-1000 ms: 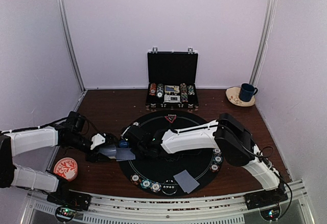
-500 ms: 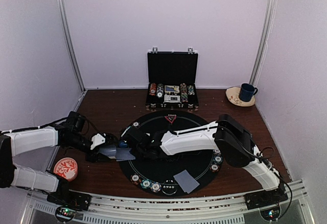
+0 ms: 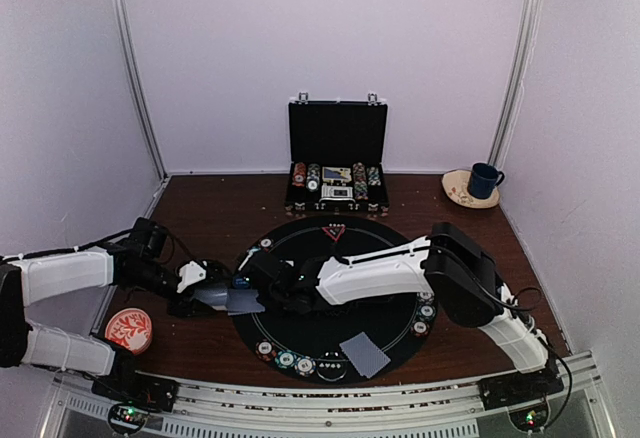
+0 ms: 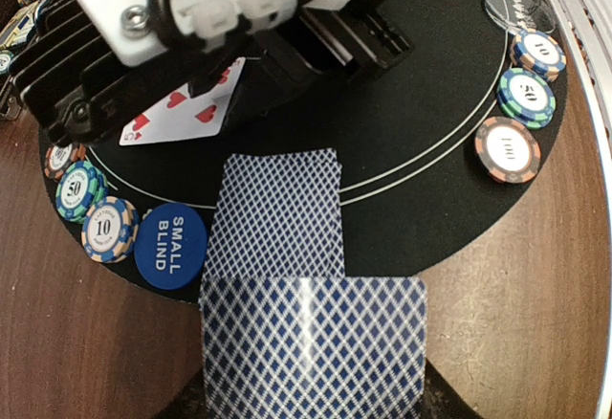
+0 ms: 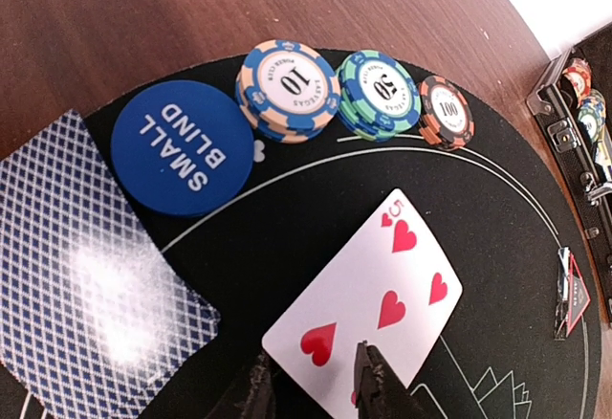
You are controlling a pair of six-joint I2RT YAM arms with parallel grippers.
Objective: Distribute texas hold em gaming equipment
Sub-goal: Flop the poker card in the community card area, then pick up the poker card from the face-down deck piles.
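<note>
**Dealing at the left rim.** My right gripper (image 5: 312,357) hangs with its jaws parted over a face-up five of hearts playing card (image 5: 368,309). The card's near corner sits between the fingertips, and I cannot tell whether it touches them. The card is at the left rim of the round black felt mat (image 3: 310,328), toward the left edge of the brown wooden counter (image 3: 220,208). Its long axis runs on a slant, ahead and to the right of the fingers.

Just beside it, my left gripper (image 3: 205,296) is clamped on a deck of blue diamond-backed playing cards (image 4: 311,342). One face-down card with the same back (image 4: 277,213) lies on the mat directly in front of the deck, next to a blue "SMALL BLIND" disc (image 5: 182,146).

By my reading, the right arm need only lift clear. The left arm, holding the deck, is nearer for the next deal.
</note>
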